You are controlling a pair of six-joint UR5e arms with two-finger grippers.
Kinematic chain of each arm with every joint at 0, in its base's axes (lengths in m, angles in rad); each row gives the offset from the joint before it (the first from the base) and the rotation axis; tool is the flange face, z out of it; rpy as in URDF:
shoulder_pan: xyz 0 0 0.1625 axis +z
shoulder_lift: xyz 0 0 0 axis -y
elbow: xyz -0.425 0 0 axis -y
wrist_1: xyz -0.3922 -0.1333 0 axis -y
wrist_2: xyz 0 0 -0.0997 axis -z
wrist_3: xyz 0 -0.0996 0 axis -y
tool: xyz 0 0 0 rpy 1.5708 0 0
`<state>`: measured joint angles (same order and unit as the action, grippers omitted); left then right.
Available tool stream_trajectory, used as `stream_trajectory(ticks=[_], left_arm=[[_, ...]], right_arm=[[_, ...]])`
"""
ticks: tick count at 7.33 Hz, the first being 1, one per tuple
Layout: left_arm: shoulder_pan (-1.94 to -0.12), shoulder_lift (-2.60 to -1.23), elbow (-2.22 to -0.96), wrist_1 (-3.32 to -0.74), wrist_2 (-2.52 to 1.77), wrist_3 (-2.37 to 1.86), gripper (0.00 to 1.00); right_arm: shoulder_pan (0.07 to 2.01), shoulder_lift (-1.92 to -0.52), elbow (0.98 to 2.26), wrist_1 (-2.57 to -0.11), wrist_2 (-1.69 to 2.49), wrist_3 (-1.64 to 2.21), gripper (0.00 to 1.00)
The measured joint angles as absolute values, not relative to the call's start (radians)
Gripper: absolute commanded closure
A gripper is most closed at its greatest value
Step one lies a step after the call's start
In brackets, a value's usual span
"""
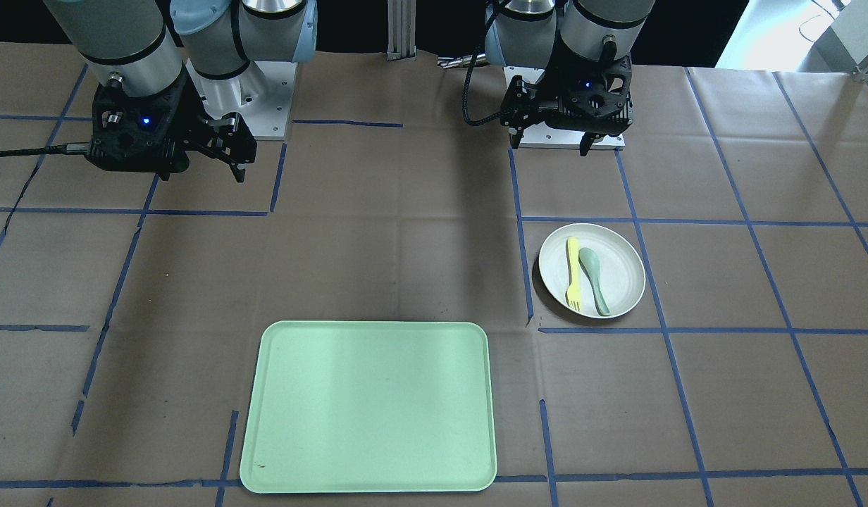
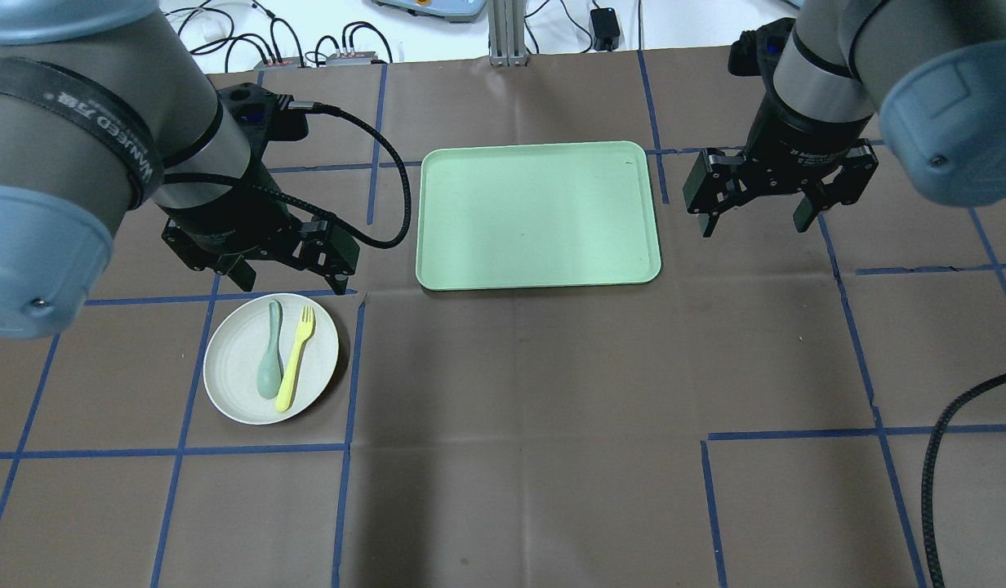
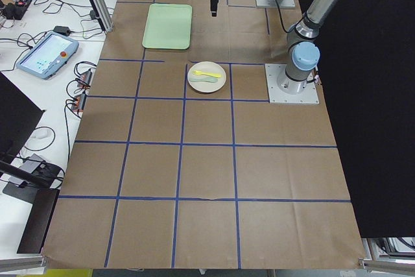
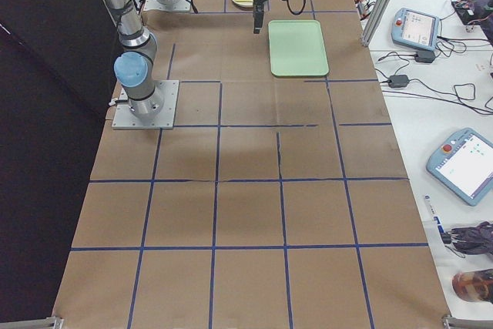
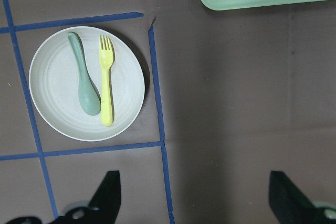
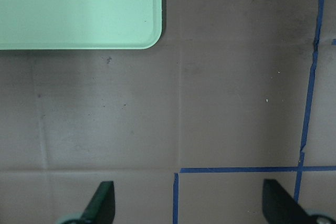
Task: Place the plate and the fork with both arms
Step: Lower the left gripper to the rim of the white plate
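**Tableware untouched, jaws open**

Left gripper point(image 2: 291, 286) hangs pointing straight down, jaws spread wide, empty. At its 6 o'clock from overhead, the plate point(image 2: 233, 371) sits on the table point(image 2: 503, 425), fork point(image 2: 296, 359) and spoon point(image 2: 269, 363) side by side in it. The tray point(image 2: 539, 215) lies at the plate's 2 o'clock. Right gripper point(image 2: 754, 227), at the tray's 3 o'clock, hangs likewise, agape and empty.

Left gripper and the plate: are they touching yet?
Apart. The left wrist view shows the open left gripper with both fingertips over bare table, a clear gap from the plate.
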<state>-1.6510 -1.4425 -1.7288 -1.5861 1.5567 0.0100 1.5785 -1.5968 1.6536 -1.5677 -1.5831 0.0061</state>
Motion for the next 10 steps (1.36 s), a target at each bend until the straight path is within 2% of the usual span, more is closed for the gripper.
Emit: stream_trajectory(ticks=[6,8,10], left_arm=[[-1.643,-1.446,-1.774,-1.574,1.555,0.036,0.0],[-1.584,-1.446,-1.838,-1.55,1.552,0.1,0.0],[-1.468,-1.456,-1.957,-1.419,1.551,0.253,0.0]], right_arm=[[1.578,-1.597,1.654,-1.568,-1.583,0.006,0.0],[1.578,-1.597,1.654,-1.568,-1.584,0.006,0.0],[1.578,-1.597,1.654,-1.567,-1.585,0.006,0.0]])
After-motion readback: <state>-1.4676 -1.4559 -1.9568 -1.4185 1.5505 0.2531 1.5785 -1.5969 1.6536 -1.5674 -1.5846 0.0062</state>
